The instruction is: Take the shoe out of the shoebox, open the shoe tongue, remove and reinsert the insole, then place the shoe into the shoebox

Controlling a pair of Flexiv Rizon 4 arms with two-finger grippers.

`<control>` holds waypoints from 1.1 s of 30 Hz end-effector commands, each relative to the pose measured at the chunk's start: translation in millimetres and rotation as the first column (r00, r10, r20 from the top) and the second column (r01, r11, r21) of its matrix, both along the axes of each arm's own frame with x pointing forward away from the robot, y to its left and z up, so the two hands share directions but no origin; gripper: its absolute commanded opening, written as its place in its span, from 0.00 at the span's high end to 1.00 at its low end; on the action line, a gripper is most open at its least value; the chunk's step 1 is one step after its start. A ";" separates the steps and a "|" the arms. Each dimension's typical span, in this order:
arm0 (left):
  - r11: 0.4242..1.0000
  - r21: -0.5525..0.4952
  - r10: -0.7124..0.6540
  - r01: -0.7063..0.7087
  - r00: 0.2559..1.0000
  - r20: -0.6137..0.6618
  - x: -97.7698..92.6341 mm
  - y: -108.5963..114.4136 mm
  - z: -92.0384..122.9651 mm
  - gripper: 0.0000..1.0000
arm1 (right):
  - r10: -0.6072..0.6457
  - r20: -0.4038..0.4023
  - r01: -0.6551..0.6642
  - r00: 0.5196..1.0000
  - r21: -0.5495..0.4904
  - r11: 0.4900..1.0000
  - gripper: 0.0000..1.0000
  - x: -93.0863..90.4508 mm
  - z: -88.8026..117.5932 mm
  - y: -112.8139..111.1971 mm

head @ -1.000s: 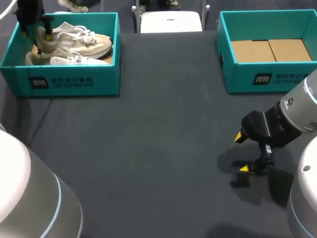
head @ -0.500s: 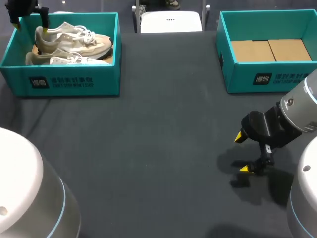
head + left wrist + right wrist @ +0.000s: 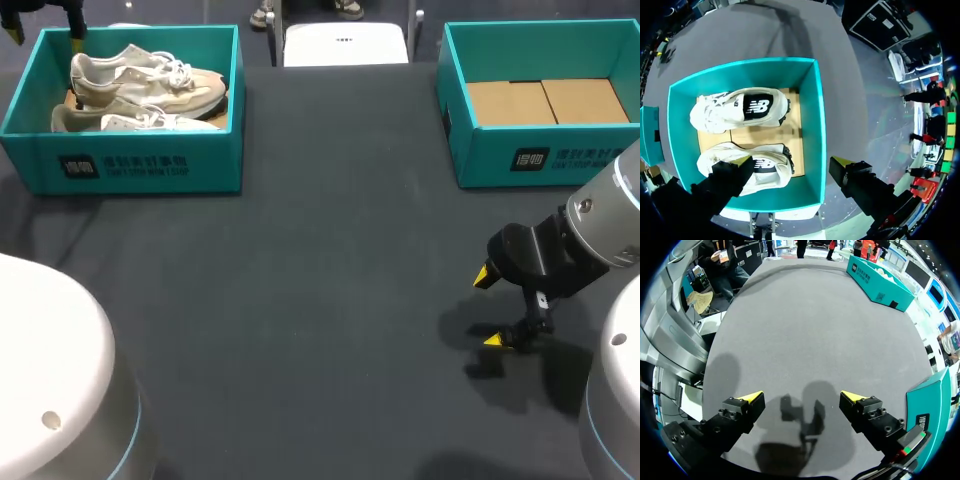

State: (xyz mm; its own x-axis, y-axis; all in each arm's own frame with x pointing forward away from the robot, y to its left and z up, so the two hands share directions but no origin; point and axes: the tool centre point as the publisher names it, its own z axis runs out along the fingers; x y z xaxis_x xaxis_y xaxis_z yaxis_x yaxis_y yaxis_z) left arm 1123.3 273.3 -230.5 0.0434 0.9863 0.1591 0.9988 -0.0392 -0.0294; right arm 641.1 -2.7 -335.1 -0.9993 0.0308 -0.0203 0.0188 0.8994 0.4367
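Hovering right over the shoebox (image 3: 817,125) with the left gripper (image 3: 790,162) spread wide and empty, have just let go of a shoe (image 3: 765,167). Same for the right gripper (image 3: 490,308): spread, holding nothing, well away from the shoebox. Basically at the last step, with the shoe already back in the box.

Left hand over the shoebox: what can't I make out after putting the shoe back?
- Head view: the left hand is cut off by the top edge; only the finger ends show.
- Left wrist view: one finger covers one end of the shoe under it.
- Insoles: no view looks deep into either shoe's opening.
- Head view: the shoebox front wall hides the near shoe's lower side.
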 end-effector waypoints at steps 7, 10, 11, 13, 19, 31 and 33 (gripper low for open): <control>1.000 0.006 -0.003 0.003 1.000 -0.013 -10.1 0.8 25.0 0.00 | -0.001 0.002 0.001 1.000 -0.001 1.000 0.00 -2.5 0.9 -0.9; 1.000 0.006 -0.003 0.003 1.000 -0.013 -10.1 0.8 25.0 0.00 | -0.001 0.002 0.001 1.000 -0.001 1.000 0.00 -2.5 0.9 -0.9; 1.000 0.006 -0.003 0.003 1.000 -0.013 -10.1 0.8 25.0 0.00 | -0.001 0.002 0.001 1.000 -0.001 1.000 0.00 -2.5 0.9 -0.9; 1.000 0.006 -0.003 0.003 1.000 -0.013 -10.1 0.8 25.0 0.00 | -0.001 0.002 0.001 1.000 -0.001 1.000 0.00 -2.5 0.9 -0.9; 1.000 0.016 0.005 -0.005 0.999 -0.041 -37.4 -3.2 0.9 0.00 | -0.001 0.002 0.001 1.000 -0.001 1.000 0.00 -2.5 0.9 -0.9; 1.000 -0.008 0.016 -0.016 0.998 -0.060 -76.2 0.2 -25.7 0.00 | -0.001 0.002 0.001 1.000 -0.001 1.000 0.00 -2.5 0.9 -0.9; 0.999 -0.013 0.045 -0.046 0.998 -0.050 -78.9 0.6 -30.9 0.00 | -0.001 0.002 0.001 1.000 -0.001 1.000 0.00 -2.5 0.9 -0.9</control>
